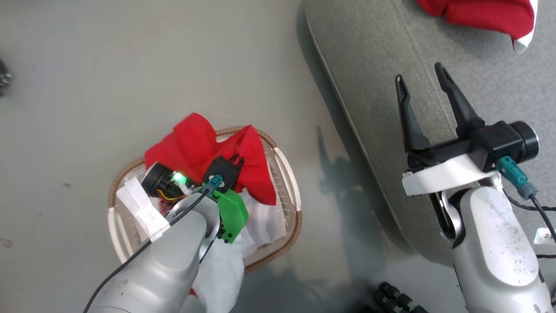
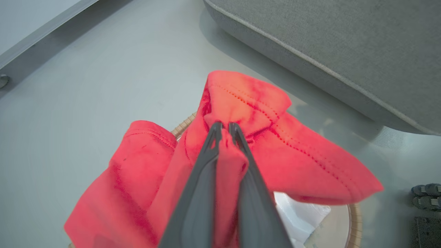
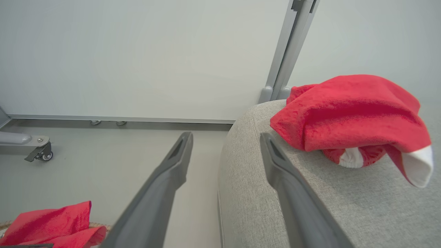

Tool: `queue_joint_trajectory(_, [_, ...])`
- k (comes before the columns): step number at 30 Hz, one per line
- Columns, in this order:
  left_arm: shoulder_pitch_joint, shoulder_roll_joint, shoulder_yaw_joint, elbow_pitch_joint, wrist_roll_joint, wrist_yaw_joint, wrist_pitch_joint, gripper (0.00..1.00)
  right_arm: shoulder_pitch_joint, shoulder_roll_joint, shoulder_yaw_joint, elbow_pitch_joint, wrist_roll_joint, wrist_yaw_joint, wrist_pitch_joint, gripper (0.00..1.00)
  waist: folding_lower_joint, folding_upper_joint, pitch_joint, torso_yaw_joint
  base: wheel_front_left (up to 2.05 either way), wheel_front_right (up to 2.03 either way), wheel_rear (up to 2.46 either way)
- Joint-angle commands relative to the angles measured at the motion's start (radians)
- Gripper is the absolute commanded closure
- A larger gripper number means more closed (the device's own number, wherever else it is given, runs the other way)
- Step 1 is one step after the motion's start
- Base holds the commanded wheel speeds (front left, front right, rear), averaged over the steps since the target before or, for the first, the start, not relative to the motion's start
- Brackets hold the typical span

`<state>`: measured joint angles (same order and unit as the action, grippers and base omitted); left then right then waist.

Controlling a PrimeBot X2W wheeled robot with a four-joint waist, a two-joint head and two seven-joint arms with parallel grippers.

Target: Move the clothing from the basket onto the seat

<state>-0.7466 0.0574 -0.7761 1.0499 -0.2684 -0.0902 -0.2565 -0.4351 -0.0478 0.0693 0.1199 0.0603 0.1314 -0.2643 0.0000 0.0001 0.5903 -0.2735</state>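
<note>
**Stock at the basket: one jersey pinched, one already placed**

- Seat: we list a grey upholstered cushion running from 12 to 4 o'clock in the head view. A second jersey lies on it at 1 o'clock.
- Floor: pale, and it carries the basket.
- Basket: at 7 o'clock, near the seat's edge.
- Clothing: red, bunched up above the basket rim, with white cloth under it. We judge it light, limp and prone to trail. It is best held at a gathered fold, since a hanging hem could catch the rim.
- Right end effector: fingers spread and empty, over the seat at 3 o'clock. We judge it may crowd the drop zone.
- Left end effector: pressed together on a red fold.
- Castor: at 9 o'clock in the right wrist view.
</note>
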Motion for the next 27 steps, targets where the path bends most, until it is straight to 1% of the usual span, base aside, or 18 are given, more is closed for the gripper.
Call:
queue_joint_trajectory(1, [0.009,0.001,0.005,-0.026,-0.011,-0.006,-0.007,1.0,0.028,-0.005,-0.009,0.01,-0.017,-0.001,-0.001,0.0,0.0,-0.0001,-0.146,0.114,0.0,0.0,0.0])
queue_joint_trajectory(6, [0.002,0.025,0.022,-0.164,-0.022,-0.017,-0.01,1.0,0.08,-0.005,-0.022,0.042,-0.051,-0.001,-0.001,0.0,0.0,-0.0001,-0.25,0.158,0.0,0.0,0.0])
queue_joint_trajectory(9, [-0.005,0.05,0.024,-0.256,-0.022,-0.024,-0.009,1.0,0.116,-0.005,-0.025,0.061,-0.07,-0.001,-0.001,0.0,0.0,-0.0001,-0.316,0.177,0.0,0.0,0.0])
queue_joint_trajectory(15, [-0.042,0.085,0.016,-0.388,-0.042,-0.033,0.004,1.0,0.165,-0.004,-0.011,0.084,-0.089,-0.001,-0.001,0.0,0.0,-0.0001,-0.422,0.188,0.0,0.0,0.0])
queue_joint_trajectory(21, [-0.137,0.121,0.007,-0.477,-0.067,-0.039,0.07,1.0,0.154,-0.004,0.05,0.09,-0.096,-0.001,-0.001,0.0,0.0,-0.0001,-0.487,0.182,0.0,0.0,0.0])
queue_joint_trajectory(24, [-0.191,0.135,0.007,-0.501,-0.077,-0.04,0.096,1.0,0.135,-0.004,0.095,0.084,-0.085,-0.001,-0.001,0.0,0.0,-0.0001,-0.502,0.179,0.0,0.0,0.0])
queue_joint_trajectory(27, [-0.243,0.143,0.004,-0.515,-0.081,-0.04,0.119,1.0,0.11,-0.004,0.16,0.076,-0.07,-0.001,-0.001,0.0,0.0,-0.0001,-0.505,0.175,0.0,0.0,0.0])
